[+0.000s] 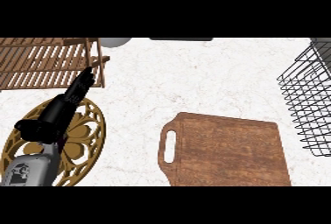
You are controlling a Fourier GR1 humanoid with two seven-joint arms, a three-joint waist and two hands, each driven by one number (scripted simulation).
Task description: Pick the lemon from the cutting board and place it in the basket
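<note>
The brown wooden cutting board (226,151) lies at the lower middle of the counter, its handle slot to the left; no lemon shows on it or anywhere else in view. The black wire basket (311,103) stands at the right edge, partly cut off. My left hand (61,111) shows at the left, fingers straight and pointing up towards the wooden rack, holding nothing. My right hand does not appear.
A slatted wooden rack (45,63) fills the upper left corner. A round golden trivet (81,135) lies under my left forearm. A white rounded object (115,41) peeks in at the top edge. Pale marble counter (194,78) spreads between board, rack and basket.
</note>
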